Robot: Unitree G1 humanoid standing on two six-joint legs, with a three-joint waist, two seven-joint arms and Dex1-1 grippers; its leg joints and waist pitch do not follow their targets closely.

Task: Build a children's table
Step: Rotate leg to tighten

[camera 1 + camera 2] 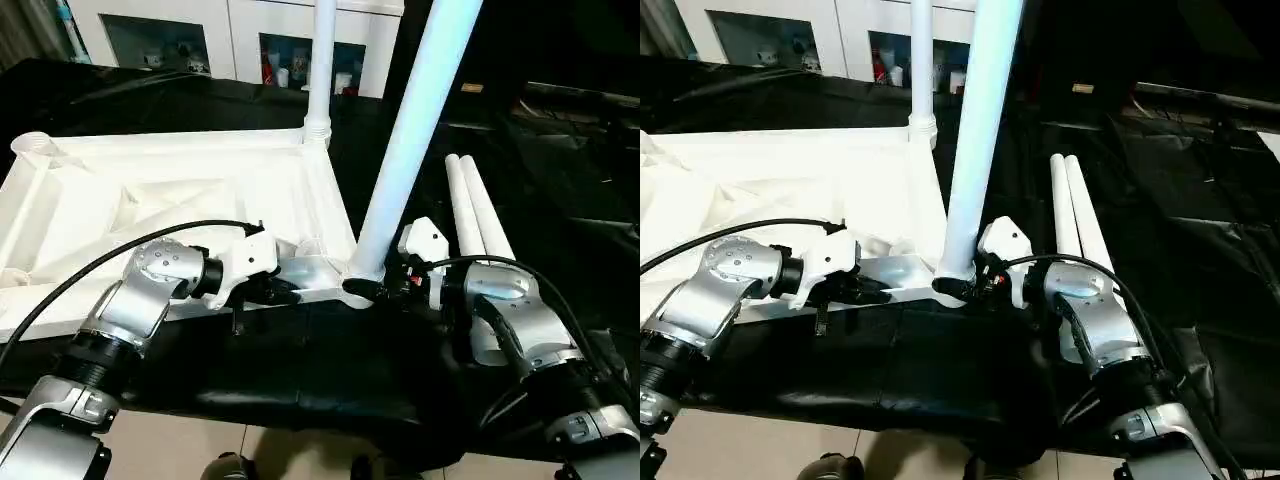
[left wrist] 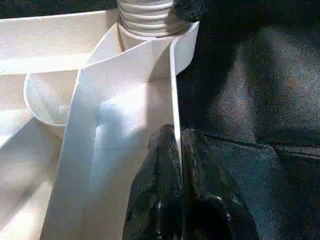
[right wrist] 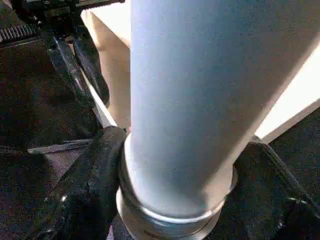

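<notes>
At left of the frame, the left gripper (image 1: 272, 291) pinches the near rim of the upturned white tabletop (image 1: 190, 190), likely steadying it. At centre, the right gripper (image 1: 378, 288) straddles the base of a leaning leg (image 1: 412, 140) at the near corner socket, fingers (image 3: 95, 165) on both sides. Another leg (image 1: 322, 70) stands upright at the far corner. Right of these, two spare legs (image 1: 478, 215) lie on black cloth (image 1: 560, 180), leaving open room.

Silver forearms (image 1: 150, 290), black cables (image 1: 90, 265)
</notes>
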